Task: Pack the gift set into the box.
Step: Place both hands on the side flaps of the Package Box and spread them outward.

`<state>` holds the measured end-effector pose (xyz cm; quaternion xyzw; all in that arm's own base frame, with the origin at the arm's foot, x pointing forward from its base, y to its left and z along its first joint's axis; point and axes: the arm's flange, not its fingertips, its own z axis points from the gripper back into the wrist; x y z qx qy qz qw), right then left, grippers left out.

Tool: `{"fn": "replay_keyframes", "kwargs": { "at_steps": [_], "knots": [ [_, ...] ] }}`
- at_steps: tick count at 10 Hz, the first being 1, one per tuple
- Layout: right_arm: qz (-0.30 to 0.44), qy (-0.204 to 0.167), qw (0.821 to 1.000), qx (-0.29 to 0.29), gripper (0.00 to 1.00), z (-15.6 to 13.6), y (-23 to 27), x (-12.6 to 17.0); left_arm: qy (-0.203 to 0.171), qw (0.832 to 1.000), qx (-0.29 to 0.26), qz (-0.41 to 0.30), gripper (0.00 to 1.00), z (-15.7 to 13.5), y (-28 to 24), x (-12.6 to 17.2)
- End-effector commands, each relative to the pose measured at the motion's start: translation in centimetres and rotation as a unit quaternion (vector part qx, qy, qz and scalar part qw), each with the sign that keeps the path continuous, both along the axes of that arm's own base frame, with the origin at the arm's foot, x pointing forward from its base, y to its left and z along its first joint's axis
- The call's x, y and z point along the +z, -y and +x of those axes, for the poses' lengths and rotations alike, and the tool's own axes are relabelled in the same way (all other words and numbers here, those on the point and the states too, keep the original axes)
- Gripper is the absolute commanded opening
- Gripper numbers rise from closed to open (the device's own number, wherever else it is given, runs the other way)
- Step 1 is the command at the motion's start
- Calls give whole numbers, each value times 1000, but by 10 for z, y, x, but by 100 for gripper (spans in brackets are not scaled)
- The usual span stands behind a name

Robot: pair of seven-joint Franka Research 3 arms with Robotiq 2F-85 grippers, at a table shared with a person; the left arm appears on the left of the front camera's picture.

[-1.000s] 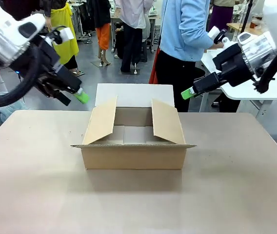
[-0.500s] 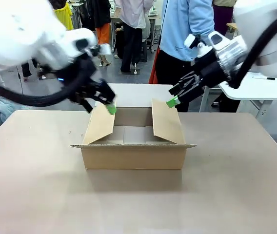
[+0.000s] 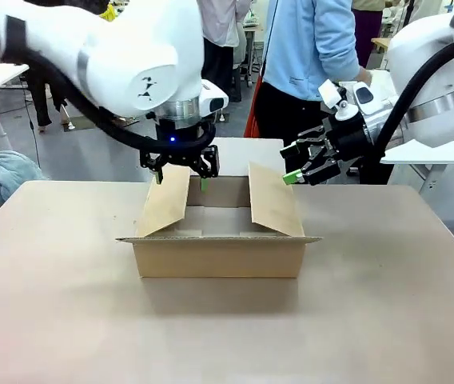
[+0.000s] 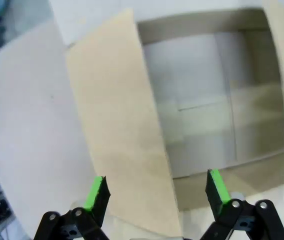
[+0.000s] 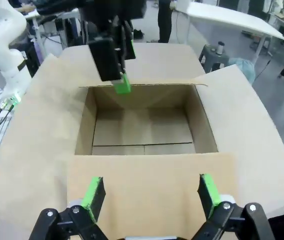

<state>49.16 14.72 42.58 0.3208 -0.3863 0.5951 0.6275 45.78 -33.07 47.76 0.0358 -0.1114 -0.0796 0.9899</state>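
The box (image 3: 219, 258) is a brown cardboard carton in the middle of the table, open, with its left flap (image 3: 165, 200) and right flap (image 3: 273, 198) standing up. My left gripper (image 3: 181, 180) hangs open over the top edge of the left flap; in the left wrist view the left gripper (image 4: 156, 190) straddles that flap (image 4: 122, 150). My right gripper (image 3: 303, 172) is open just beyond the right flap's top edge; the right wrist view has the right gripper (image 5: 150, 192) above that flap (image 5: 152, 185). The box's inside (image 5: 142, 132) holds nothing. The gift set is out of view.
A person in a light blue top (image 3: 307, 48) stands at the table's far side. The box's far flap (image 3: 221, 156) lies folded outward, the near flap (image 3: 219, 238) sticks out level. Bare table (image 3: 211, 336) lies in front. White tables (image 3: 443, 148) stand behind at right.
My left arm has swung right and turned, bringing its gripper over the left flap's edge. The right gripper has shifted slightly left and down near the right flap. The box has not moved.
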Motion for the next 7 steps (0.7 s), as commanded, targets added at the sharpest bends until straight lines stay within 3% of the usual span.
{"fn": "replay_keyframes", "kwargs": {
  "at_steps": [1,4,7],
  "knots": [
    [-21,5,1000,14,100,-7,-16,11,-20,999,34,22,100,28,27,-5],
    [-21,5,1000,14,100,-7,-16,11,-7,995,79,54,100,53,25,-28],
    [-21,5,1000,14,100,-7,-16,11,16,991,118,69,100,58,9,-33]
  ]
}}
